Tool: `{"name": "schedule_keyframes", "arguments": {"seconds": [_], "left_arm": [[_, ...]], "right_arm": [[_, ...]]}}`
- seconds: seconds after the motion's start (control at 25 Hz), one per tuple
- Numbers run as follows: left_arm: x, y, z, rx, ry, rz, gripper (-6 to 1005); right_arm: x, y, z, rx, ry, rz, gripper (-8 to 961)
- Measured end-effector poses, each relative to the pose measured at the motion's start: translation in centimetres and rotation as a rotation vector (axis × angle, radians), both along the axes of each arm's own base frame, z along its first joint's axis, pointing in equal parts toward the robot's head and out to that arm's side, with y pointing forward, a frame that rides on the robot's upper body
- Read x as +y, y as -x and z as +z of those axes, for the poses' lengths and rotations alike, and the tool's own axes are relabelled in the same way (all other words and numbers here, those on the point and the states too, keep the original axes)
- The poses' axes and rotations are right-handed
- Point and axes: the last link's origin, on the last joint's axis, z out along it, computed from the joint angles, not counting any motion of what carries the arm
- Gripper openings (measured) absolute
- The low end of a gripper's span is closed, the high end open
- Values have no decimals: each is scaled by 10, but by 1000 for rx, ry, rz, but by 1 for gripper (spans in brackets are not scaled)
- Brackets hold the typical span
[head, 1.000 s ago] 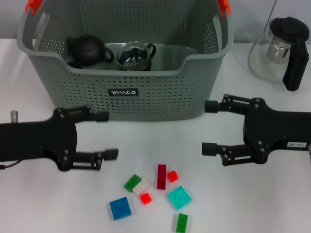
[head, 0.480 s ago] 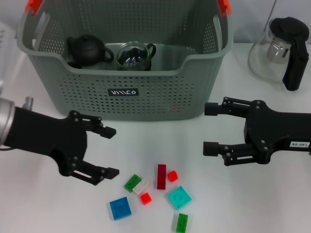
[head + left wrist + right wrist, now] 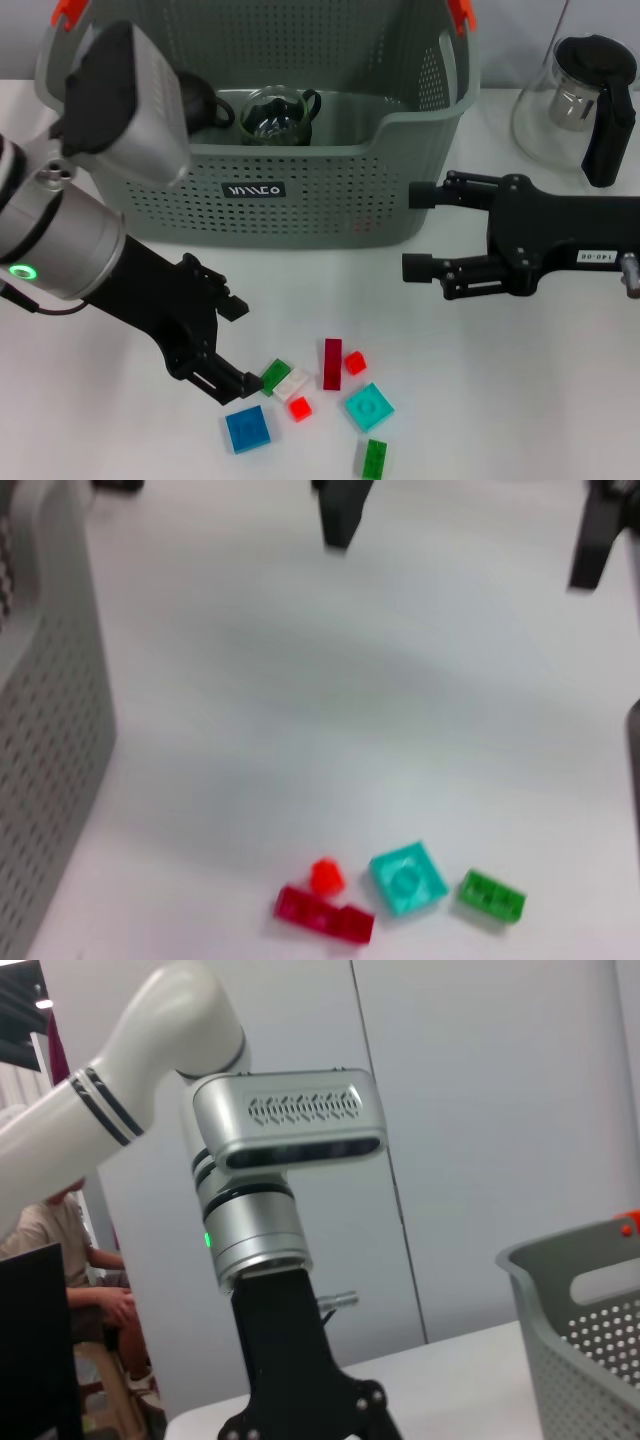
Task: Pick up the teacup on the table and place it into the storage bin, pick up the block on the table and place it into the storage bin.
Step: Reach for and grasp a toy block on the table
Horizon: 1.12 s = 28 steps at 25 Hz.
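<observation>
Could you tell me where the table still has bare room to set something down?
Bare table lies under the right claw, and between the blocks and the bin. It is crowded around the left claw by the blocks.

Silver-grey cylindrical left arm casing with a glowing green ring light, narrowing into a matte black wrist and black two-fingered left gripper (image 3: 232,345). All-black right gripper (image 3: 417,230) of linked bars, visible pivot screws, small white label with dark lettering.
</observation>
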Motion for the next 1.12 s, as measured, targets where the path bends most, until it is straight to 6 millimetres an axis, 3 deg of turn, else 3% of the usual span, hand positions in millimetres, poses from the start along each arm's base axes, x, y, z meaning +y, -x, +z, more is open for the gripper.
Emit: {"name": "schedule_keyframes", "arguments": {"seconds": [0.4,0.76,1.12], "left_arm": [[-9,-10,-17,148,-38,-28,815],[-21,-9,-56,290,-11,-66,809],[-25,-7,-78,348,-21,-22,804]], "right_arm": [[8,1,0,-42,-5,0,945],[8,-6,-6,-176,51,26,945],[13,-8,-1,-215,46,30,945]]}}
